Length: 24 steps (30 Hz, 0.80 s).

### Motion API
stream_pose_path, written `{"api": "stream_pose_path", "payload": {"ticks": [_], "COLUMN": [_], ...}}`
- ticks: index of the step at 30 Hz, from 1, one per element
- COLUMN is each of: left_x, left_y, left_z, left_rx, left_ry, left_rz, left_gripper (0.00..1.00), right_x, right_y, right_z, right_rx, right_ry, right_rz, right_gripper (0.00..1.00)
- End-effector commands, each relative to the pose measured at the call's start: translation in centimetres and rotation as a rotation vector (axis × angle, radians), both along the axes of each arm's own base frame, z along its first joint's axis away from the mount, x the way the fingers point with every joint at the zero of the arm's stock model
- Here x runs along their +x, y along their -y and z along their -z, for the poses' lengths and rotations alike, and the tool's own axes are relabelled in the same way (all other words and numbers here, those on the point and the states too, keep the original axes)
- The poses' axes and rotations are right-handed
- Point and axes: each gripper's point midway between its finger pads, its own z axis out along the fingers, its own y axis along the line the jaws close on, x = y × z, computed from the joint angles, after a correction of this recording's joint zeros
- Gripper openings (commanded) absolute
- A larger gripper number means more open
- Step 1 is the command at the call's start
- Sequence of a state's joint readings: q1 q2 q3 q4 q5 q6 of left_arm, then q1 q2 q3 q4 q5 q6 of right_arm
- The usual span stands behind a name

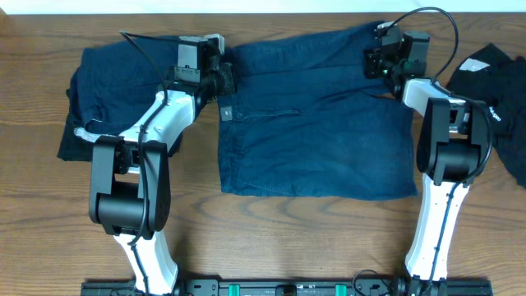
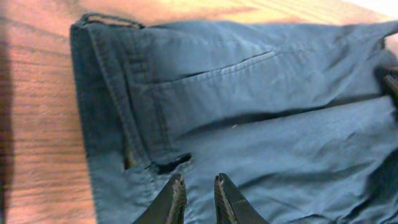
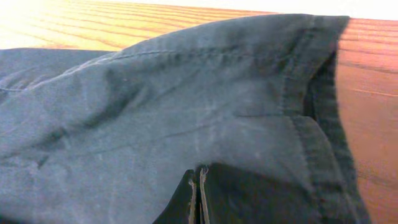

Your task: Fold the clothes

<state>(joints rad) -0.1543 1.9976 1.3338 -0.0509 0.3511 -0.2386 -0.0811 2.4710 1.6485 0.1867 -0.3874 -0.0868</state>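
Note:
Wide navy-blue shorts lie spread flat in the middle of the table, waistband to the left with a small label, leg hem to the right. My left gripper sits at the far waistband corner, its fingertips nearly together above the shorts with no cloth between them. At the far hem corner my right gripper has its jaws pressed together on the cloth, which rises in a fold around them.
A second navy garment lies crumpled at the left, partly under my left arm. A black garment with white marks lies at the right edge. Bare wood runs along the front.

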Motion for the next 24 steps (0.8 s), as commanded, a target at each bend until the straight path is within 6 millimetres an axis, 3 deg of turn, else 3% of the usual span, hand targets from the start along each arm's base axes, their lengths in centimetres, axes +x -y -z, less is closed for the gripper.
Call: {"api": "stream_pose_path", "payload": {"ticks": [1, 5, 8, 14, 16, 19, 20, 22, 24], "left_x": [-0.2, -0.4, -0.4, -0.1, -0.5, -1.7, -2.3, -3.8, -5.8], "left_y": [-0.8, -1.0, -1.0, -1.7, -1.7, -1.9, -2.1, -2.5, -3.1], "left_z": [0.7, 1.0, 1.0, 0.2, -1.7, -6.0, -7.9, -11.3, -14.5], "left_rx": [0.054, 0.059, 0.071, 0.099, 0.097, 0.09, 0.089, 0.091, 0.095], "left_ry": [-0.004, -0.02, -0.012, 0.011, 0.028, 0.071, 0.093, 0.126, 0.152], "left_rz": [0.005, 0.005, 0.018, -0.013, -0.014, -0.017, -0.021, -0.031, -0.055], "left_gripper": [0.15, 0.14, 0.14, 0.11, 0.1, 0.11, 0.11, 0.27, 0.44], "right_x": [-1.5, -1.8, -1.7, -0.5, -0.6, -1.9, -2.9, -5.1, -7.7], "right_y": [5.2, 7.2, 7.2, 6.4, 6.4, 6.2, 6.0, 5.8, 5.4], "right_z": [3.6, 3.3, 2.2, -2.5, -5.3, -10.7, -12.8, -16.3, -19.1], "right_rx": [-0.019, 0.002, 0.007, 0.007, 0.006, 0.007, 0.009, 0.024, 0.057], "right_ry": [-0.117, -0.128, -0.11, -0.051, -0.042, -0.04, -0.049, -0.081, -0.126], "right_rz": [0.175, 0.22, 0.18, 0.134, 0.134, 0.136, 0.138, 0.158, 0.186], "right_gripper": [0.02, 0.02, 0.06, 0.14, 0.26, 0.63, 0.71, 0.87, 0.94]}}
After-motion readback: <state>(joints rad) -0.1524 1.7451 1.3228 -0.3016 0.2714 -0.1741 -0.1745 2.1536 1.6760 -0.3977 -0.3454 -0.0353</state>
